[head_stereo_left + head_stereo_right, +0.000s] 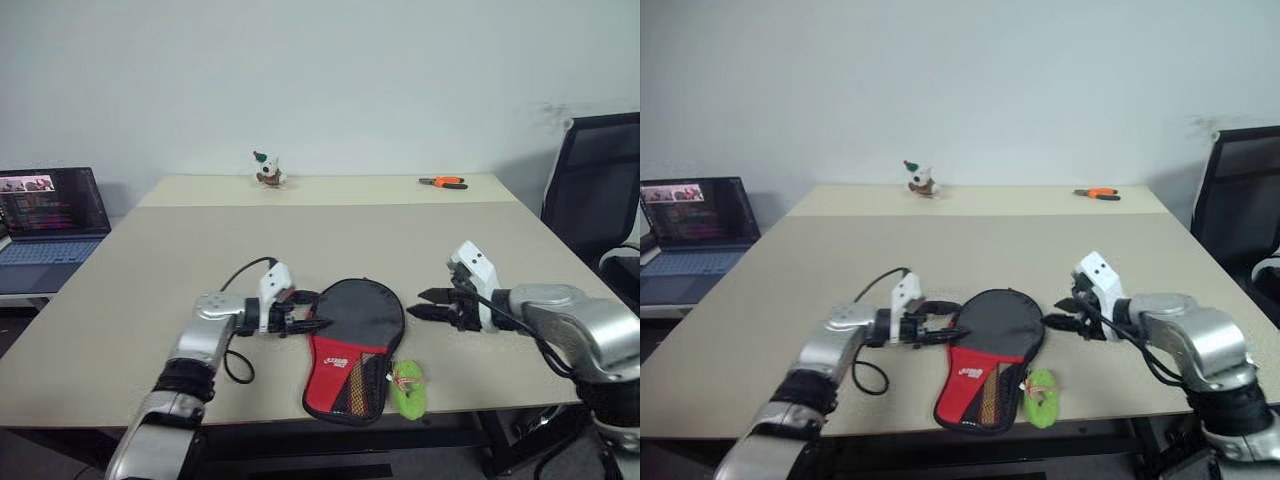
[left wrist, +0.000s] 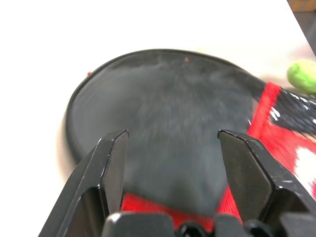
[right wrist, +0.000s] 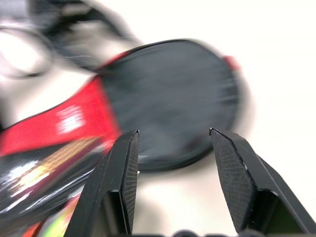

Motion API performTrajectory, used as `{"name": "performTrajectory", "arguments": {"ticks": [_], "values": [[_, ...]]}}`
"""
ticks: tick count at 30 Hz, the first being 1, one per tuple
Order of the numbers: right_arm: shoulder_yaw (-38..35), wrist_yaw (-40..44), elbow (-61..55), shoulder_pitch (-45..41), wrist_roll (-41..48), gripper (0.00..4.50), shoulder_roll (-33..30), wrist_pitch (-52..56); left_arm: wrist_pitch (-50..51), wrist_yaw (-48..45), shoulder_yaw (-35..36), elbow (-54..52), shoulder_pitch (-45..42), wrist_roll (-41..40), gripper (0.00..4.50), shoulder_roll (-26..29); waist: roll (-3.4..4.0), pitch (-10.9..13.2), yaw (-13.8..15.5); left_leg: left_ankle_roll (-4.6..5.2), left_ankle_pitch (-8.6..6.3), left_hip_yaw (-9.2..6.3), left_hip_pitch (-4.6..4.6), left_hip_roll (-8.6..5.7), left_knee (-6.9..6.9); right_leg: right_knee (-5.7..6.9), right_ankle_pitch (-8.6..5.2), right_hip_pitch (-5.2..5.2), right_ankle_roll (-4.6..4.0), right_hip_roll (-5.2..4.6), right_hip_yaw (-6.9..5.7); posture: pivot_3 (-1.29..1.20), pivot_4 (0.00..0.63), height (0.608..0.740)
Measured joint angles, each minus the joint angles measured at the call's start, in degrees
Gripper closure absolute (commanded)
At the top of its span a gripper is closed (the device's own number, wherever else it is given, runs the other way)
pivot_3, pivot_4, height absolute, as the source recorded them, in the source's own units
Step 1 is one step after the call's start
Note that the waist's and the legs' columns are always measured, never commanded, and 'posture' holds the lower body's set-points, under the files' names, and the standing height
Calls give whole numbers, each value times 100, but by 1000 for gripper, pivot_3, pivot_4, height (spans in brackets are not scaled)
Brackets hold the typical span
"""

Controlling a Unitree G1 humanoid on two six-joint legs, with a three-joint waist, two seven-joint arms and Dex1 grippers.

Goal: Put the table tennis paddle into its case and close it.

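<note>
Nearest me, the black paddle-shaped soft case with its red logo panel (image 1: 352, 350) lies flat close to the front edge of the pale worktop (image 1: 150, 270), a small green pull (image 1: 408, 388) just beside its narrow end. I take the table tennis paddle to be inside already, though I cannot see it or whether the zip is fully shut. My left gripper (image 1: 305, 322) sits at the case's left rim, jaws apart and empty; my right gripper (image 1: 432, 304) hovers just off its right rim, jaws apart too. I judge the closing step is in hand: next, find the zipper. Beyond, open room; a small toy figure (image 1: 268, 170) and orange-handled pliers (image 1: 444, 182) lie far back.
</note>
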Motion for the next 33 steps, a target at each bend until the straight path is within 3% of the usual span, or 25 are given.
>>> {"name": "performTrajectory", "arguments": {"ticks": [8, 15, 19, 24, 33], "values": [[179, -451, 2332, -735, -564, 2110, 1097, -980, 1202, 125, 241, -1689, 848, -656, 1351, 621, 10, 13, 61, 2, -1, -2, -3, 2, -4, -3, 15, -1, -27, -8, -2, 0, 150, 740], [90, -558, 3421, -918, -691, 2110, 1350, -1441, 1575, 407, 280, -2388, 1192, -875, 1351, 756, 13, 16, 63, 2, -2, 2, 0, 2, -9, -4, 15, -1, -29, -8, -3, 0, 150, 740], [62, -464, 3585, -1017, -726, 2969, 1437, -1461, 1687, 545, 287, -2664, 1302, -985, 1351, 773, 14, 16, 60, 2, -2, 4, 4, 1, -12, -4, 15, -1, -29, -6, -1, 0, 150, 740], [79, -342, 3947, -1325, -856, 4475, 1590, -1598, 1756, 689, 286, -2761, 1376, -1011, 1351, 784, 17, 18, 35, 2, -2, 13, 7, 1, -14, -4, 15, -2, -29, -4, -2, 0, 150, 740], [296, -218, 5141, -2129, -1389, 4475, 2190, -2525, 1756, 831, 271, -2822, 1384, -1012, 1351, 807, 18, 20, -134, 2, -1, 43, 7, 2, -52, -1, 20, -36, -37, -3, 18, 0, 150, 740]]}}
